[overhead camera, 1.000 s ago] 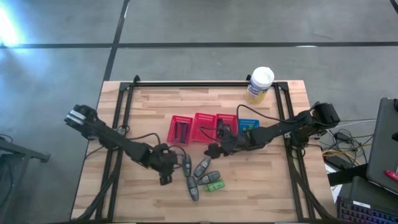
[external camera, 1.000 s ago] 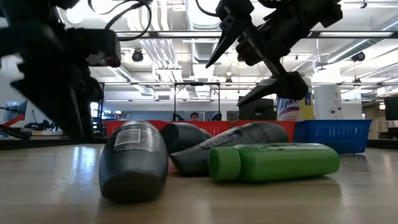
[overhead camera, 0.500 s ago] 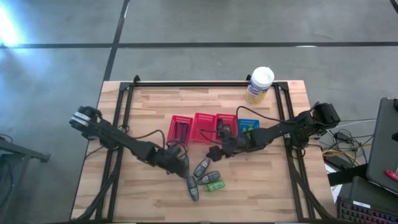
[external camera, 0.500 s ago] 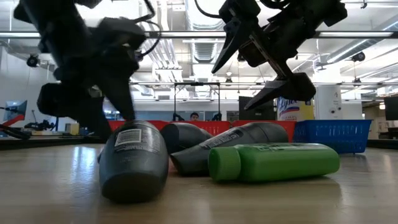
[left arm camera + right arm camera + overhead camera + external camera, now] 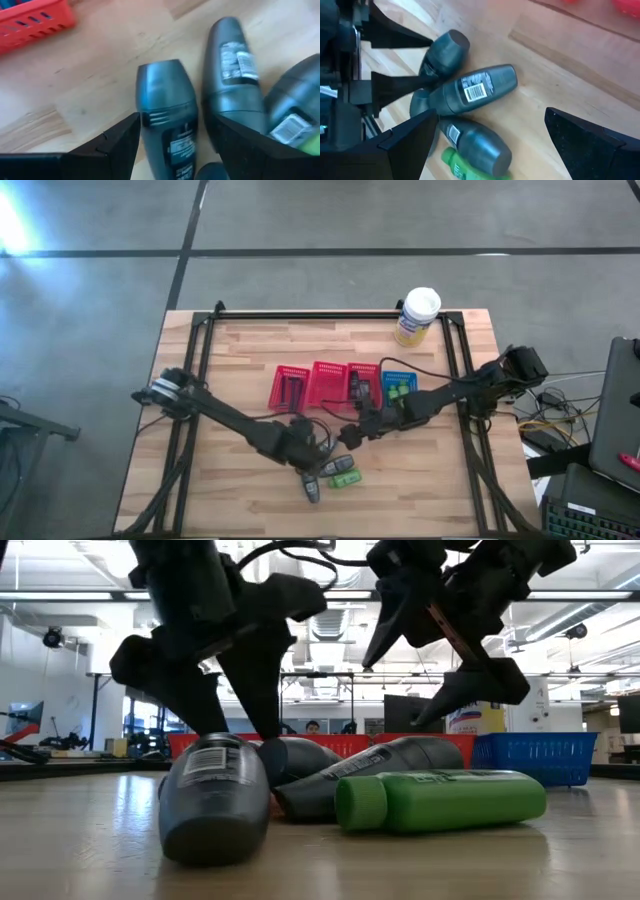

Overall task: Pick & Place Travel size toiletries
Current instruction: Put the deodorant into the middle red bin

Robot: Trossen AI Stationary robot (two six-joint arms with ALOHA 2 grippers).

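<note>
A cluster of dark grey bottles [image 5: 326,470] and one green bottle [image 5: 345,479] is seen lying flat near the front middle of the table [image 5: 230,350], in front of the red baskets [image 5: 312,384] and blue basket [image 5: 399,383]. In the left wrist view, one grey bottle [image 5: 167,112] is laid lengthwise between the spread fingers of the left gripper [image 5: 311,453], its rounded end pointed away from the wrist; it is straddled but not clamped. The right gripper [image 5: 355,433] is held released just above and behind the cluster. Bare wood is left open to the cluster's left and right, with the front edge near.
</note>
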